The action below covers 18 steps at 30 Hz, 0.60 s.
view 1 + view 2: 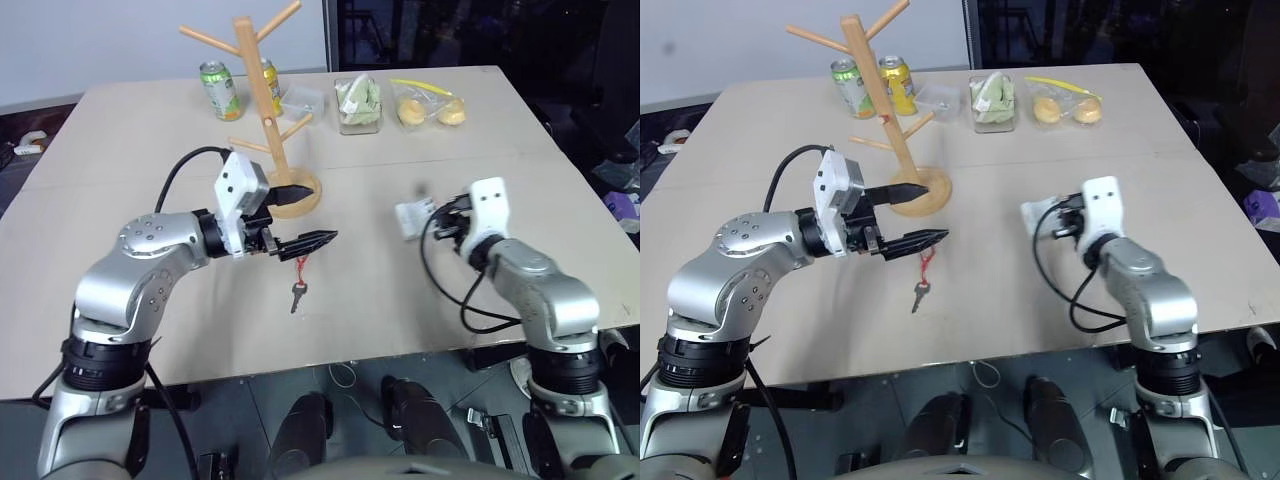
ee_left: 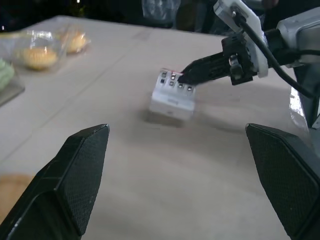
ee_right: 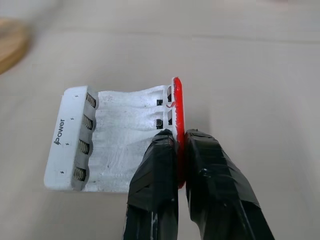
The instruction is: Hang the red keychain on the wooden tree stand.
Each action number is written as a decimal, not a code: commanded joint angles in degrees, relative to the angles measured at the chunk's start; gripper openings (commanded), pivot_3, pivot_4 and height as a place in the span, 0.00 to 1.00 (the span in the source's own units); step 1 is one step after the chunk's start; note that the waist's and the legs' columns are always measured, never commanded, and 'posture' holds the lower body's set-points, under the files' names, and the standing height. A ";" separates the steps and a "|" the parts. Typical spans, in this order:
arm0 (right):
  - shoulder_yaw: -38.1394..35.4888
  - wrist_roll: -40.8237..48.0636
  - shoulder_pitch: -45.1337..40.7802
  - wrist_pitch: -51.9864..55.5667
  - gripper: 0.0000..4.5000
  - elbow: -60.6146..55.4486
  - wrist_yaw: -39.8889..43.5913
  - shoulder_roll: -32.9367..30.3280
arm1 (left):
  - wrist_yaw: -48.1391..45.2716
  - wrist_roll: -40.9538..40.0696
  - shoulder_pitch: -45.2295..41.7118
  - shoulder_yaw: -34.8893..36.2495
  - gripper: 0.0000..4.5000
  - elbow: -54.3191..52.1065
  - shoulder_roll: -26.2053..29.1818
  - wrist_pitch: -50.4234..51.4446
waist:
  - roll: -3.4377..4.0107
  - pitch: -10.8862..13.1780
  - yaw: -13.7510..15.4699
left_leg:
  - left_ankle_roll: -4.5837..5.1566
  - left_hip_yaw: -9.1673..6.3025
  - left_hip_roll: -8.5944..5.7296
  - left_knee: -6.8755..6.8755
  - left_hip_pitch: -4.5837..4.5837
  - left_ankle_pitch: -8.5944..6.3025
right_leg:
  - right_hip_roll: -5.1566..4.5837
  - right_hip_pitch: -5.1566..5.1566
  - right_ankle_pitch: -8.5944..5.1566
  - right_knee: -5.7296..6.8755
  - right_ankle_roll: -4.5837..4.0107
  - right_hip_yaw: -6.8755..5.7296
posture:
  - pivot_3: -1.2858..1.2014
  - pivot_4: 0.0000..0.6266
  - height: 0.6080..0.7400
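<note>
The red keychain sits near the middle of the table, its small key lying on the tabletop. The top of its cord meets the underside of my left gripper's lower finger; I cannot tell whether it hangs from that finger. My left gripper is open and points right, just in front of the round base of the wooden tree stand. To the right, my right gripper is shut on the red edge of a white battery pack, also seen as the pack.
Behind the stand are a green can and a yellow can. Along the back edge sit a small clear box, a clear tub of green food and a bag of yellow pastries. The table has bare room in front.
</note>
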 commanded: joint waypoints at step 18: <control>-10.95 -0.32 -16.18 -12.19 0.25 41.51 1.31 -8.03 | -5.58 6.05 -8.75 -8.79 1.00 8.27 -8.05 -8.87 | 0.01 0.01 -0.59 | 0.03 0.22 -0.04 0.02 0.04 0.00 | 0.02 0.02 0.15 0.01 0.23 0.32 | 0.52 0.24 1.00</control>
